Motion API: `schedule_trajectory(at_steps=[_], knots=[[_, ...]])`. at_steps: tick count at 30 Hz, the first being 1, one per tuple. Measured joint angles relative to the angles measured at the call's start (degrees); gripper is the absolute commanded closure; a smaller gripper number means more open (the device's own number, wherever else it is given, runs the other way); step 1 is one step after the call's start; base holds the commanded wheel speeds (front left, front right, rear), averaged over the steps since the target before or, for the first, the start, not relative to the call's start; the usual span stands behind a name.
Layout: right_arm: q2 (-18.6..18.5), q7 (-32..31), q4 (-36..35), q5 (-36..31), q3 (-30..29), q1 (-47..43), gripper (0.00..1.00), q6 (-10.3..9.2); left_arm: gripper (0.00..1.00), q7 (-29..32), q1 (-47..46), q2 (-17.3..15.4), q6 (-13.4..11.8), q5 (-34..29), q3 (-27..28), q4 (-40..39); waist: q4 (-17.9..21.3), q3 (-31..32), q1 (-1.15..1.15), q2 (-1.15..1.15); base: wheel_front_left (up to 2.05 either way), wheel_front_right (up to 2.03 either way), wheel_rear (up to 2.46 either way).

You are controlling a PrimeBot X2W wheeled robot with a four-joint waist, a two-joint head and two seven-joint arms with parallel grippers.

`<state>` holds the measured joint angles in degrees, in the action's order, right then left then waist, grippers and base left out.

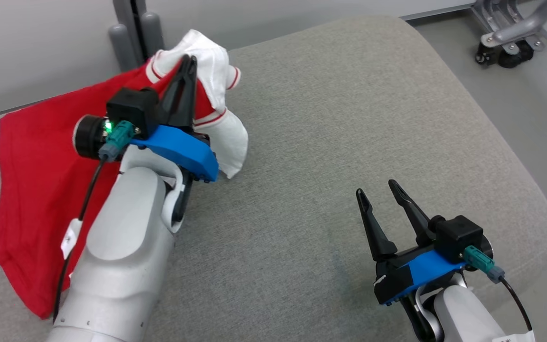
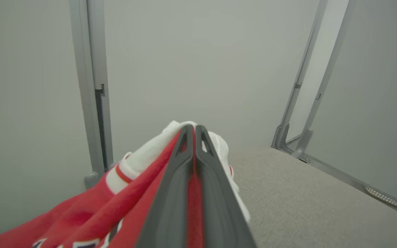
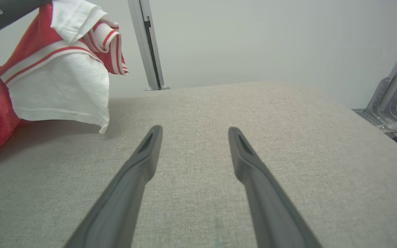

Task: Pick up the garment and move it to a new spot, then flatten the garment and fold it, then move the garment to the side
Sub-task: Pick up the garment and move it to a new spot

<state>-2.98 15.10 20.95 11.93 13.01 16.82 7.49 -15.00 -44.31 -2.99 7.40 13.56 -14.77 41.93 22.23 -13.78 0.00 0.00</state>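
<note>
- The right gripper [image 1: 376, 188] is seen spread and empty above the grey cushion [image 1: 340, 109].
- The garment [image 1: 36, 161], at the cushion's left, is pinched near its white sleeve by the clenched left gripper [image 1: 188, 59].
- The cloth is not lifted fully clear and is about to be let go.

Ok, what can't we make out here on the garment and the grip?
Print on the garment: left wrist view, cut off by the bottom edge, partly covered by the left gripper.
Garment's near right part: head view, behind the left forearm.
Rest of the garment: right wrist view, past the left edge.
Layers pinched: hidden between the shut fingers.
</note>
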Motion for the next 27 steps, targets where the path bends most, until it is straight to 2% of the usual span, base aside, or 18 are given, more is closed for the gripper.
schedule_trajectory(at_steps=[5,6,7,8,9,14,21,27], knots=[[0.0,0.0,0.0,1.1,0.5,0.1,0.0,0.0,1.0,0.0,1.9,0.2,-0.8,6.3,-7.1,-1.5,2.2,0.1,0.0,0.0,0.0,0.0,0.0],[0.0,0.0,-0.1,1.4,0.6,0.0,0.0,0.0,0.78,0.0,2.7,0.1,-2.6,7.0,-9.3,-2.9,2.3,-0.1,-0.01,0.0,0.0,0.0,0.0],[0.0,0.0,-0.2,1.5,0.7,0.1,0.0,0.0,0.78,0.0,3.0,0.2,-3.3,7.2,-10.2,-3.3,2.2,-0.2,0.0,0.0,0.0,0.0,0.0],[0.0,0.0,-0.2,1.6,0.7,0.1,0.0,0.0,0.51,-0.1,3.5,0.2,-4.1,7.6,-10.7,-3.4,2.0,-0.2,0.0,0.0,0.0,0.0,0.0],[0.0,0.0,-0.3,1.6,0.6,0.1,0.0,0.0,0.0,-0.1,4.1,0.2,-4.9,7.6,-11.2,-3.5,1.7,-0.1,0.0,0.01,0.0,0.0,0.0],[0.1,0.0,-0.5,1.4,0.2,0.1,0.0,0.0,0.0,-0.1,6.3,0.2,-7.1,7.6,-10.2,-4.2,-0.6,1.0,0.0,0.0,0.0,0.0,0.0],[0.1,0.0,-1.0,-0.1,-1.5,-0.8,0.0,0.0,0.0,-0.1,13.9,-1.1,-10.4,3.1,-2.9,-8.4,-7.1,4.1,0.0,0.0,0.0,0.0,0.0],[0.2,0.0,-0.7,-1.5,-2.9,-2.7,0.0,0.0,0.0,-0.1,23.8,-2.0,-11.7,0.8,3.7,-12.9,-12.2,7.3,-0.01,0.0,0.0,0.0,0.0]])
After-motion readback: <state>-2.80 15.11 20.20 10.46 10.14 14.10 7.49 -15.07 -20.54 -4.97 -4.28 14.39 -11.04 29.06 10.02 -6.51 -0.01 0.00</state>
